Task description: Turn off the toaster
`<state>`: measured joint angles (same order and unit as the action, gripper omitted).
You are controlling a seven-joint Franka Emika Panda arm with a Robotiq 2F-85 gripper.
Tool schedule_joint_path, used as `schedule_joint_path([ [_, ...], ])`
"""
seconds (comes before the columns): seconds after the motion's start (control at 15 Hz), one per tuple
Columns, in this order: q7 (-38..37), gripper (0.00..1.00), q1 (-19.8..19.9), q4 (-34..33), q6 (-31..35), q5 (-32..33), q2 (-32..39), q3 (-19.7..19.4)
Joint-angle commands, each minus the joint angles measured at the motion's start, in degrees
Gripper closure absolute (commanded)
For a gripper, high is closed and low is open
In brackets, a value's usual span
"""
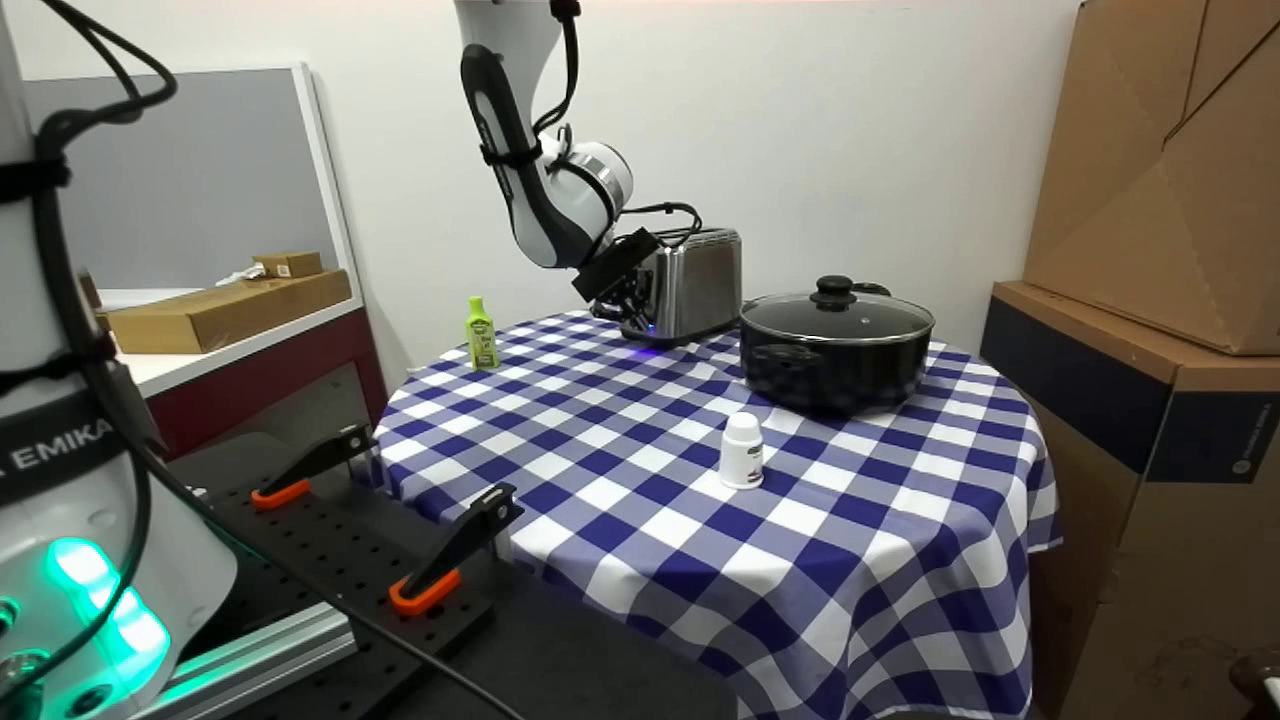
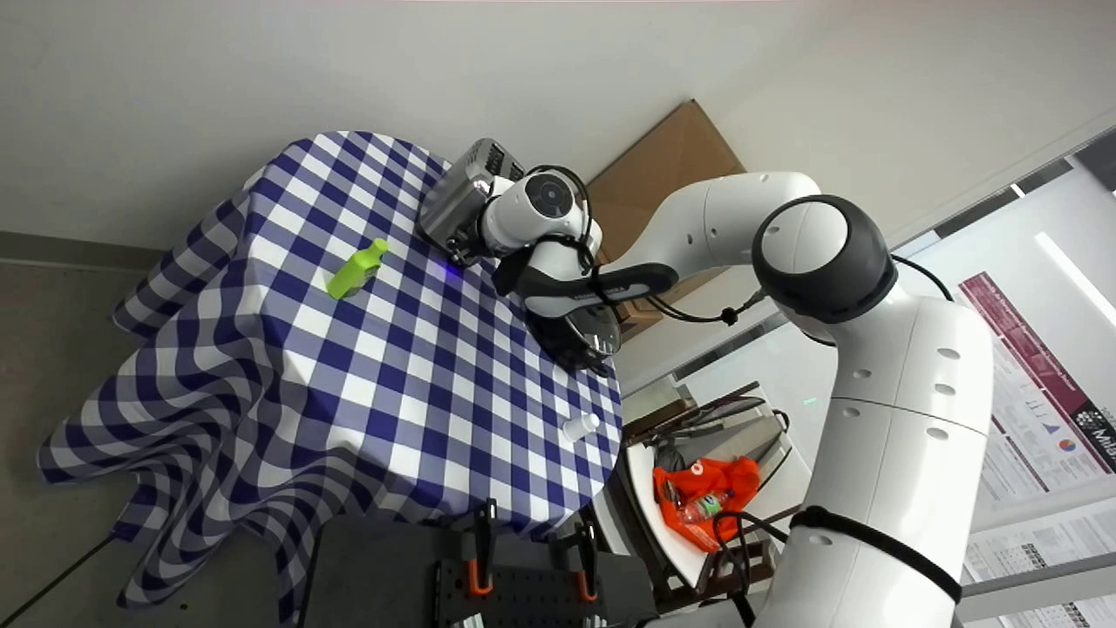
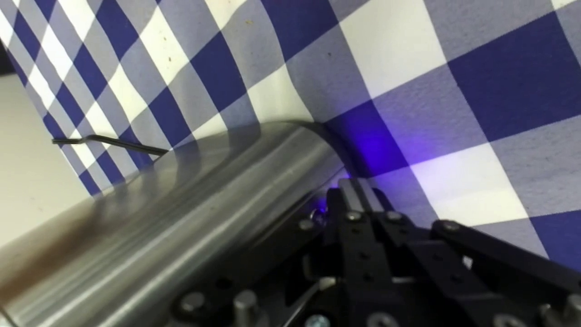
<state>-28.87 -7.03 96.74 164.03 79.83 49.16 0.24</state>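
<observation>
The silver toaster (image 1: pixel 703 285) stands at the far side of the round table. It also shows in an exterior view (image 2: pixel 452 208), partly covered by the arm. In the wrist view the toaster's shiny rounded side (image 3: pixel 195 213) fills the lower left. My gripper (image 3: pixel 361 193) is shut, its two pads together with nothing between them. It is low beside the toaster's end panel, and I cannot tell whether it touches. A blue-violet glow falls on the end panel and the cloth by the fingertips. The gripper hides most of that panel. The controls are not clearly visible.
A black lidded pot (image 1: pixel 838 350) stands beside the toaster. A white bottle (image 1: pixel 742 455) stands nearer the robot, and a green bottle (image 1: pixel 481 338) stands near the table's edge. A checkered cloth (image 2: pixel 427 392) covers the table. A wall is behind; large cardboard boxes (image 1: pixel 1130 200) stand beyond the pot.
</observation>
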Motion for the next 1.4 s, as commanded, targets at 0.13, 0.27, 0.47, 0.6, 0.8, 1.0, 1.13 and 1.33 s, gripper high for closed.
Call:
schedule_joint_path([
  [0.13, 6.69, 1.00, 2.12, 1.55, -1.10, -4.83, -0.76, 1.99],
  [0.27, 8.77, 1.00, 2.76, 1.77, -1.32, -6.54, -0.74, 2.71],
  [0.47, 11.22, 1.00, 3.64, 1.70, -1.43, -8.56, -0.62, 3.86],
  [0.6, 12.07, 1.00, 3.82, 1.40, -1.42, -9.18, -0.51, 4.30],
  [0.8, 12.99, 1.00, 4.02, 1.24, -1.63, -9.70, -0.43, 4.90],
  [1.0, 13.97, 1.00, 4.21, 1.13, -2.11, -10.42, -0.27, 5.33],
  [1.13, 14.17, 1.00, 4.26, 0.94, -2.34, -10.57, -0.21, 5.39],
  [1.33, 13.79, 1.00, 4.06, 0.29, -2.27, -10.01, 0.00, 4.92],
])
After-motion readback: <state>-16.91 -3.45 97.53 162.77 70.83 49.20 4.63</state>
